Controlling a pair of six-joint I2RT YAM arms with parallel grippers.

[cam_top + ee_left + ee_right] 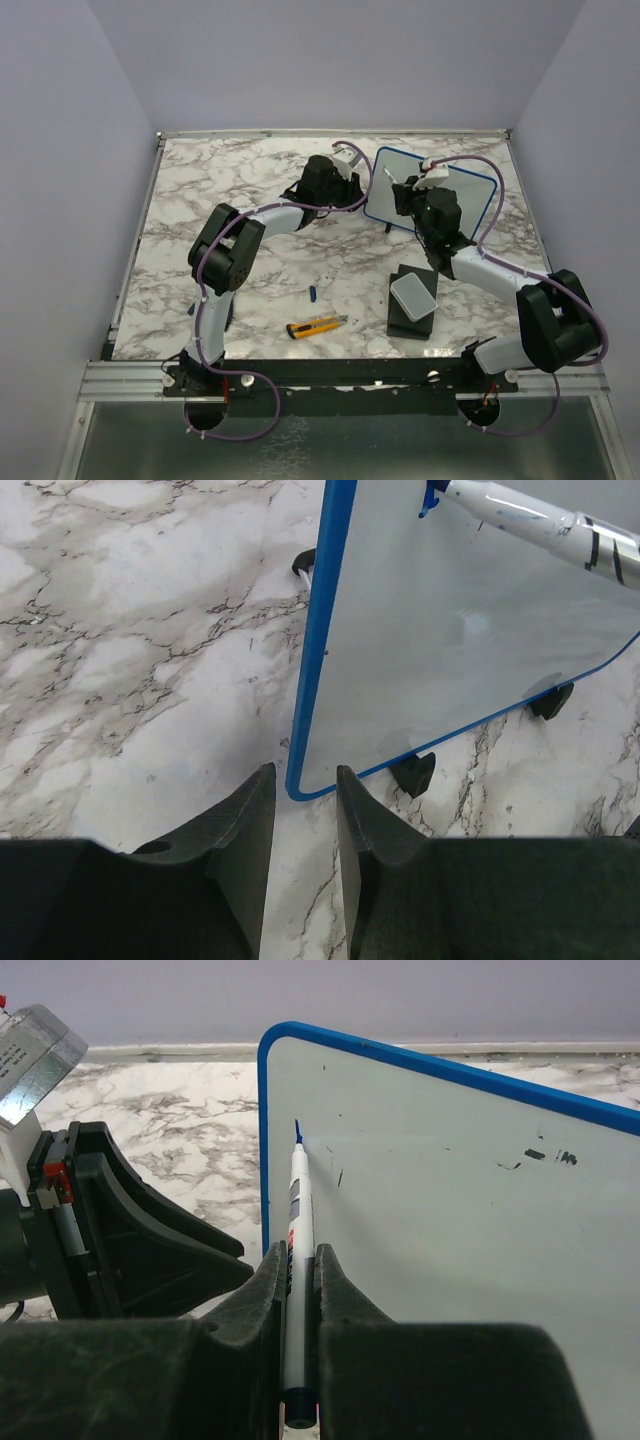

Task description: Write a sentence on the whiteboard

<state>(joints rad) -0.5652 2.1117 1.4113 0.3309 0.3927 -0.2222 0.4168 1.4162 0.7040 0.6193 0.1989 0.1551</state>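
a marker [298, 1185] is pinched in the right hand [298, 1252], its blue tip laid against the whiteboard [450, 1220]; the left hand [300, 775] is held slightly spread at its lower corner. the whiteboard is stood upright toward the tabletop's [120, 680] far side.

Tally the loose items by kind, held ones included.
Blue-framed white whiteboard: 1
White marker pen with blue tip: 1
Small blue piece, likely a cap: 1
Yellow and black utility knife: 1
Pale grey rounded box: 1
Black block under it: 1
Dark item partly hidden under the left arm: 1
Total: 7
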